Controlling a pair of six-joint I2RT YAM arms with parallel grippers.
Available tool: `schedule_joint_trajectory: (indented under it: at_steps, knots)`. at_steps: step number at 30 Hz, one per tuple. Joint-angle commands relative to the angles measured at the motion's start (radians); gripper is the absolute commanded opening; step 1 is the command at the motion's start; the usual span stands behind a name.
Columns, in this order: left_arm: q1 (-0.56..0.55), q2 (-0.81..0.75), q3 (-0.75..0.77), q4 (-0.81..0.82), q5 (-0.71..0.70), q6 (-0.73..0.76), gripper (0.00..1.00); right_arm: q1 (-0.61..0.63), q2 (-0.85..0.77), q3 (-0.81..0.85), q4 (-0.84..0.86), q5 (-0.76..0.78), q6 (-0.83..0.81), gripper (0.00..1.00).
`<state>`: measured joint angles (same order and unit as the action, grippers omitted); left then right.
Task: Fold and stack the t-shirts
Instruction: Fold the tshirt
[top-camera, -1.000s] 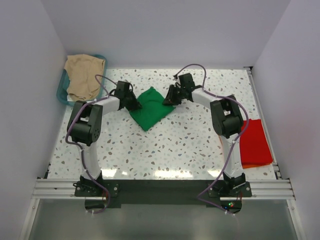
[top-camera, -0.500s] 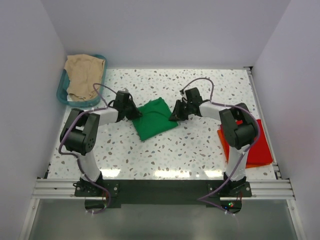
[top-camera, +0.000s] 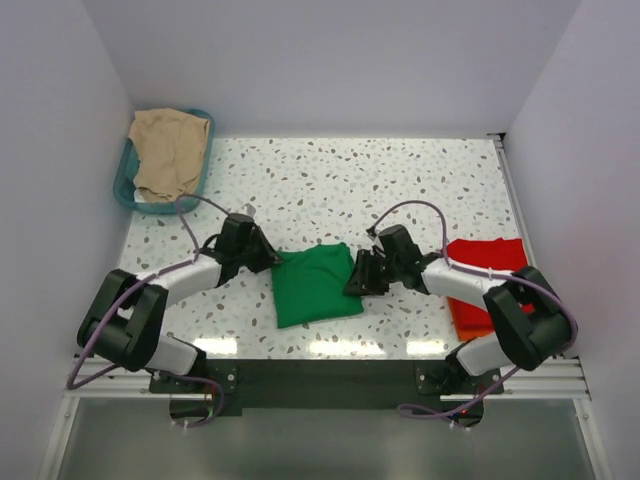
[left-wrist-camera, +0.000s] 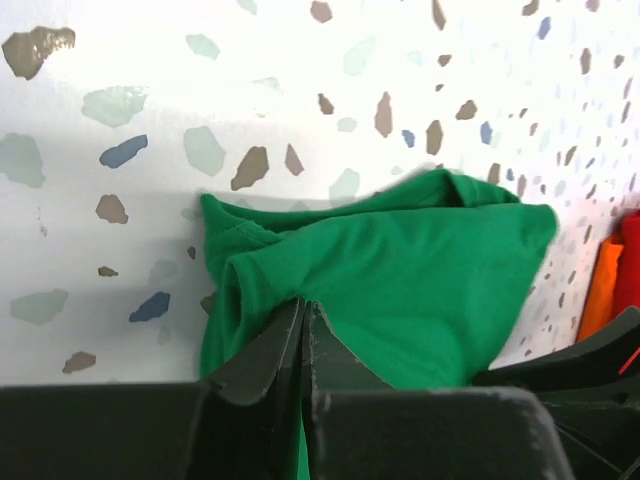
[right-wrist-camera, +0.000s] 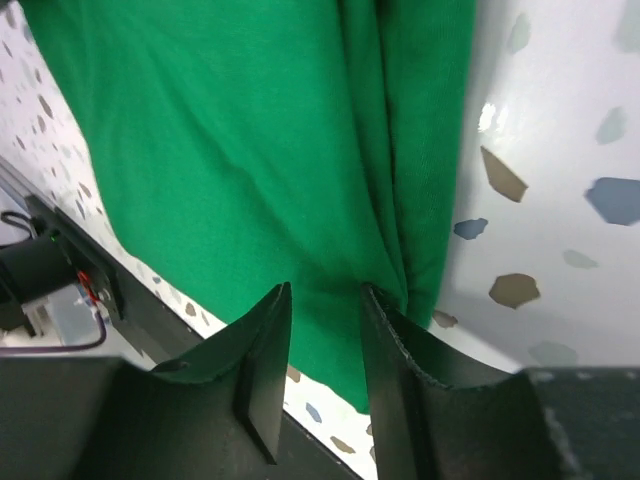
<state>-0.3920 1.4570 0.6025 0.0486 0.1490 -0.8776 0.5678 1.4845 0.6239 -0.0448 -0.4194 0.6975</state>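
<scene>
The bright green t-shirt (top-camera: 315, 285) lies folded on the speckled table near the front edge, between my two grippers. My left gripper (top-camera: 272, 262) is shut on the shirt's left edge; in the left wrist view the jaws (left-wrist-camera: 303, 305) meet on a fold of the green cloth (left-wrist-camera: 420, 270). My right gripper (top-camera: 352, 275) is at the shirt's right edge. In the right wrist view its fingers (right-wrist-camera: 325, 295) stand apart over the green cloth (right-wrist-camera: 220, 130), not pinching it. The red-orange t-shirt (top-camera: 490, 285) lies folded at the right, partly under my right arm.
A teal basket (top-camera: 122, 190) holding a beige cloth (top-camera: 168, 150) stands at the back left corner. White walls close in the table on the left, back and right. The black front rail (top-camera: 320, 375) runs just below the green shirt.
Both grippers have pulled the green shirt from the middle of the table toward the near edge. The red-orange shirt has not moved.
</scene>
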Motion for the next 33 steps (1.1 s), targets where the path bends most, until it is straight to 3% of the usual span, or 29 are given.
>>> schedule_joint_trajectory:
  at_steps: [1,5,11,14,23,33]
  knots:
    - [0.008,-0.076,0.055,-0.047,-0.031,0.054,0.07,-0.011,-0.104,0.054,-0.064,0.132,-0.025,0.41]
    - [0.012,-0.096,0.103,-0.142,-0.089,0.088,0.09,-0.013,-0.119,0.170,-0.148,0.215,-0.085,0.49]
    - [0.015,-0.092,0.169,-0.243,-0.207,0.150,0.23,-0.014,0.005,0.310,-0.177,0.340,-0.153,0.50]
    - [0.015,-0.090,0.195,-0.285,-0.250,0.173,0.25,-0.014,0.081,0.367,-0.175,0.360,-0.170,0.49]
    - [0.015,-0.018,0.212,-0.271,-0.247,0.192,0.37,-0.013,0.233,0.494,-0.170,0.334,-0.161,0.47]
    - [0.015,0.054,0.203,-0.187,-0.174,0.167,0.38,-0.013,0.289,0.520,-0.170,0.323,-0.144,0.43]
